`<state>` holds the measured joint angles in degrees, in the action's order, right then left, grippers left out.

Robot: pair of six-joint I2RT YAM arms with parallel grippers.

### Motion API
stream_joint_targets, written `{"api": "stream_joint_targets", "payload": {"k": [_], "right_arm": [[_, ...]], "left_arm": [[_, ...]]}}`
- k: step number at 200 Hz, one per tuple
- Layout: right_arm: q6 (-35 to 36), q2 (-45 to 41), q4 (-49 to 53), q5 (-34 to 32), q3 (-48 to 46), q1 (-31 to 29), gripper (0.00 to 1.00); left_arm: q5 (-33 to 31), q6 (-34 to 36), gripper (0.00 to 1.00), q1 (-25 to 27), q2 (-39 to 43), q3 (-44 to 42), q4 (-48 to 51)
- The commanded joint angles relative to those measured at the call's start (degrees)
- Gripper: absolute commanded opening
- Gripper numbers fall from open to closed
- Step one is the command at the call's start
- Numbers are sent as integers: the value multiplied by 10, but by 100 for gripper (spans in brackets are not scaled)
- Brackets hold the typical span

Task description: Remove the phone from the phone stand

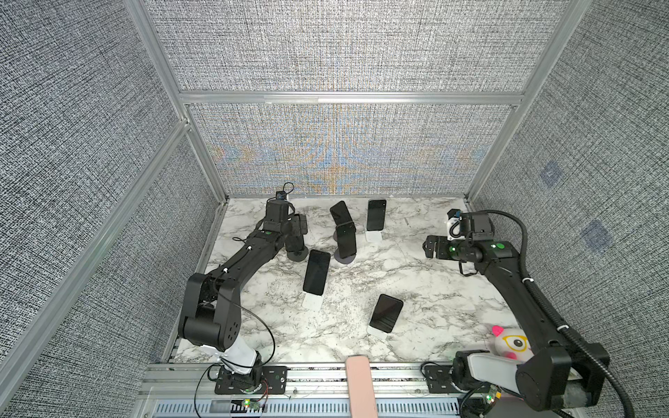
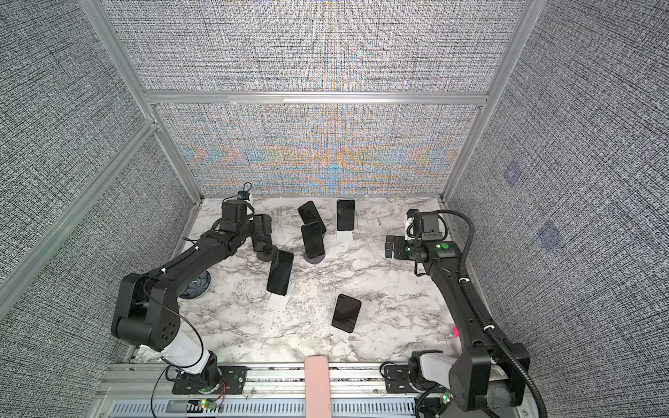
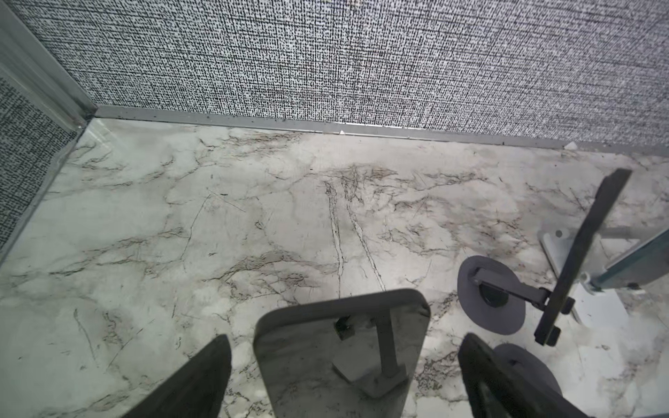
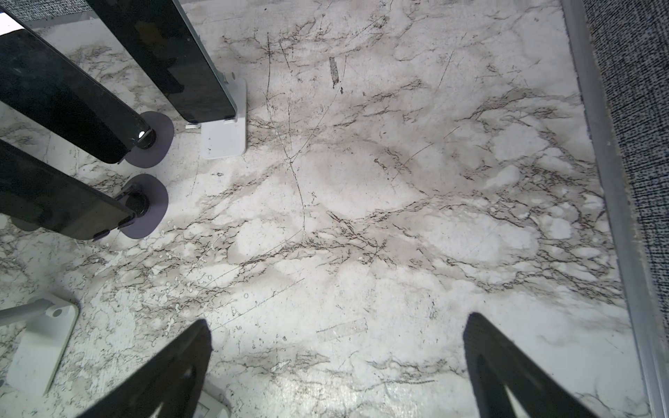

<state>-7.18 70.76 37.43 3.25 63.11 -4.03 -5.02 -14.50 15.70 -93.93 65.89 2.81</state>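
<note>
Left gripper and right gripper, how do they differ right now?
The left gripper straddles a phone, with a gap on either side of it; the right gripper has only bare table between its fingers. In both top views the left gripper sits at the back left, while the right gripper hangs over the right side. Both are open and hold nothing.

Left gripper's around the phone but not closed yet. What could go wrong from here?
1. The left gripper has its jaws open either side of the phone, not gripping. Closing off-centre may shove it and tip its stand.
2. A neighbouring phone on a round-base stand sits close by. A sideways lift may knock it.
</note>
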Motion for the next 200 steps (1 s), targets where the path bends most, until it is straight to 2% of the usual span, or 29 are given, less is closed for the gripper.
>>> {"api": "stream_joint_targets", "payload": {"k": [1, 22, 98, 143, 200], "right_arm": [[1, -1, -6, -8, -3, 1, 99], [-2, 1, -10, -7, -4, 1, 99], [4, -2, -17, -11, -12, 2, 99], [5, -2, -19, -14, -22, 2, 99], [8, -9, -16, -15, -34, 4, 97]], "left_arm": [[1, -34, 98, 0, -17, 14, -13], [10, -46, 98, 2, -34, 25, 1], [-30, -52, 98, 12, -56, 33, 31], [-48, -36, 89, 16, -80, 79, 103], [-56, -40, 88, 16, -96, 86, 108]]}}
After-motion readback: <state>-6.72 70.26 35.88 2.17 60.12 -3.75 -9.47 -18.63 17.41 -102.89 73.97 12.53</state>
